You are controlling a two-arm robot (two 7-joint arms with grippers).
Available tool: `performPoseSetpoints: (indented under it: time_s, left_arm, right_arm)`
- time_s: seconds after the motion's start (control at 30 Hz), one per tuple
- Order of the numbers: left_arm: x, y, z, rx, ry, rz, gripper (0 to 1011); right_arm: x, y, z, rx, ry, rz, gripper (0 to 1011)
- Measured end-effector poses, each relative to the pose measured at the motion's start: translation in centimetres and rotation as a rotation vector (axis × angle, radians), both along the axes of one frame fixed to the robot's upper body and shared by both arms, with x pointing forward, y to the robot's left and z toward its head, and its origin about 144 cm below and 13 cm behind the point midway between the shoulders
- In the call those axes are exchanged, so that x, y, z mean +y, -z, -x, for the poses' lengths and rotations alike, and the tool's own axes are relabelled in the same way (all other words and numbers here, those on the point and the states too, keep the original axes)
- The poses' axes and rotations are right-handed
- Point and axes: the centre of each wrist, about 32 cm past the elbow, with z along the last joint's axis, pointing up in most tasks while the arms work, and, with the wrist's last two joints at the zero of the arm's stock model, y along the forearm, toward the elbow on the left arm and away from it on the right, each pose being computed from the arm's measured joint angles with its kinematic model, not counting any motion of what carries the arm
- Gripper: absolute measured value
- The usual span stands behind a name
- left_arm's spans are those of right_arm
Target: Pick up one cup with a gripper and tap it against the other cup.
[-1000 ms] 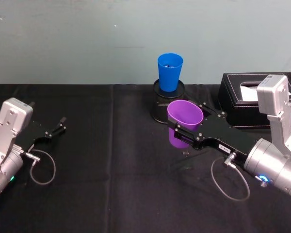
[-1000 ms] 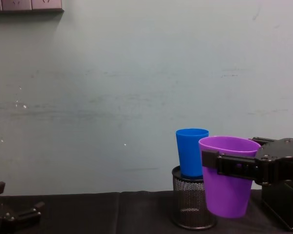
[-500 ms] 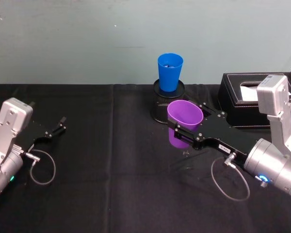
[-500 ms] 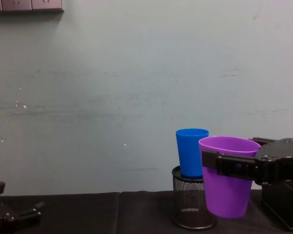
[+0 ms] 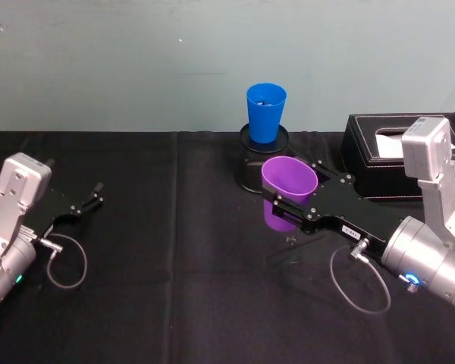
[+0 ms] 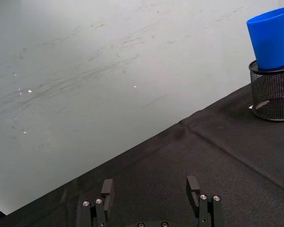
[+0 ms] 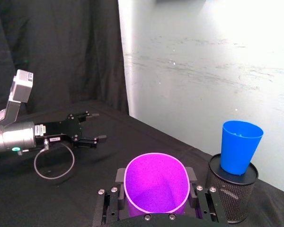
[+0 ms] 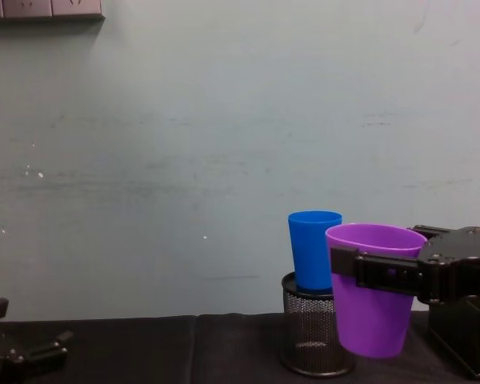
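At the far left of the black bench the left hand lies low over the cloth with its two fingers spread and nothing between them, well apart from both cups. Toward the back, right of the middle, the blue cup stands upright with its base resting on the flat closed top of an upturned black mesh pen holder close to the pale wall. Just in front of that holder and slightly to its right, the purple cup hangs upright above the bench, mouth up. The right hand reaches in from the right and pinches it from both sides a little below the rim. From the right wrist a gap shows between the two cups; the purple rim sits lower than the blue one. Farther right, at the back, a black box rests on the bench behind the right arm
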Motion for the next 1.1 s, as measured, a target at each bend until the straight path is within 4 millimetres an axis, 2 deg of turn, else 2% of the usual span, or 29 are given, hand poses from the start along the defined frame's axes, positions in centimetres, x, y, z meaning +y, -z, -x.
performPoseSetpoints:
  time_s: [1.1]
  left_arm:
    - [0.00, 0.00, 0.00, 0.000, 0.000, 0.000, 1000]
  right_arm:
    - [0.00, 0.00, 0.00, 0.000, 0.000, 0.000, 733]
